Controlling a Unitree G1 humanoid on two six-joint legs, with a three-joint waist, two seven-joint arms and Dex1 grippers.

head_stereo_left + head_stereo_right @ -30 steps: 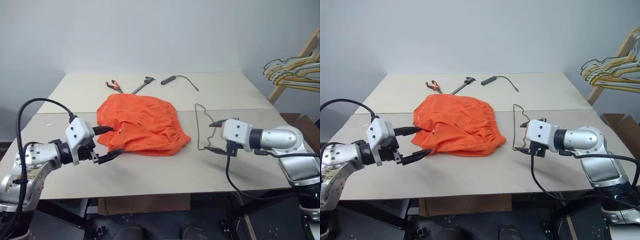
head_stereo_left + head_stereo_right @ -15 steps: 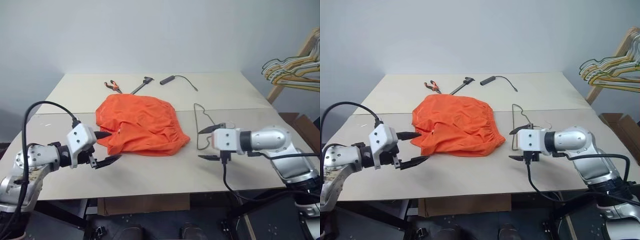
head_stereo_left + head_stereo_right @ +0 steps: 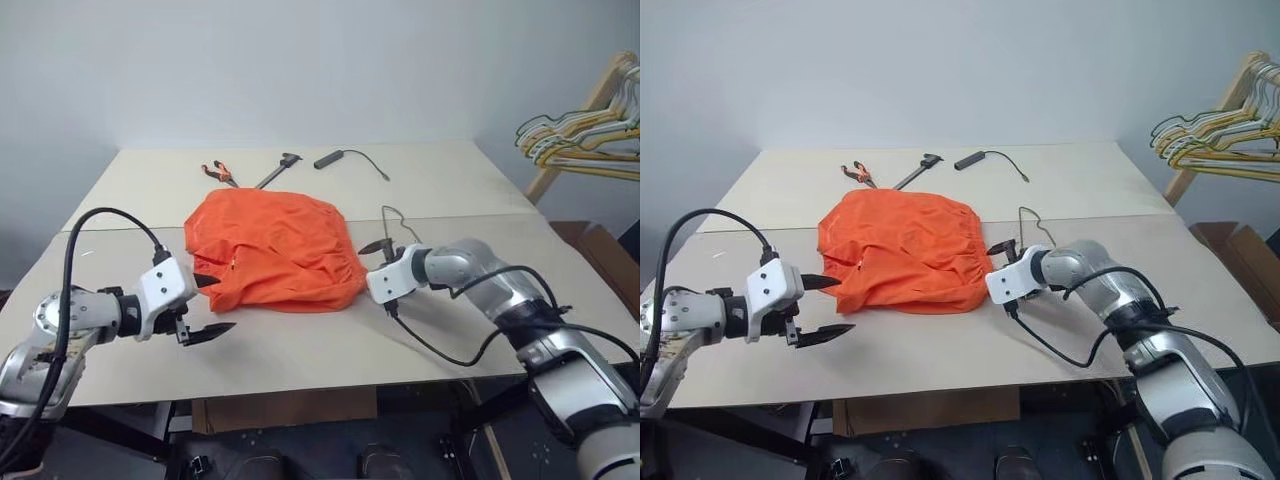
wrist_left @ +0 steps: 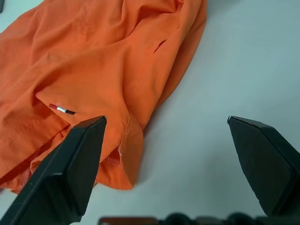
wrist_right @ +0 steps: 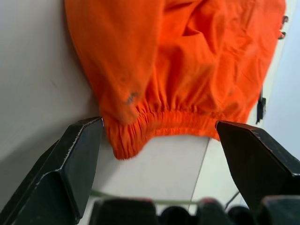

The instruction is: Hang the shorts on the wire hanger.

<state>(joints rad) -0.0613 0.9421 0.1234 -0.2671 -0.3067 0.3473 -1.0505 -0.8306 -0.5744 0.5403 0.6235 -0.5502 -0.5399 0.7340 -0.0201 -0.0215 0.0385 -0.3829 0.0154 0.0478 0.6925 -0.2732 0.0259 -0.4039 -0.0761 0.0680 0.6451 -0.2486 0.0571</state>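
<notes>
The orange shorts lie crumpled in the middle of the table, with the gathered waistband toward the right side. My right gripper is open right at that waistband edge, its jaws spanning the corner of the fabric without holding it. At the shorts' left hem my left gripper is open too, with one fingertip beside the cloth. The wire hanger lies flat just right of the shorts, its hook pointing to the right. My right arm hides much of it.
At the far side of the table lie orange-handled pliers, a dark long tool and a black cable with a cylindrical end. A wooden rack with bunched yellow and silver hangers stands off the right edge.
My right gripper has swung left and forward across the hanger to the shorts' waistband, rolling its wrist. The left gripper has sunk slightly by the hem. Both stay open.
</notes>
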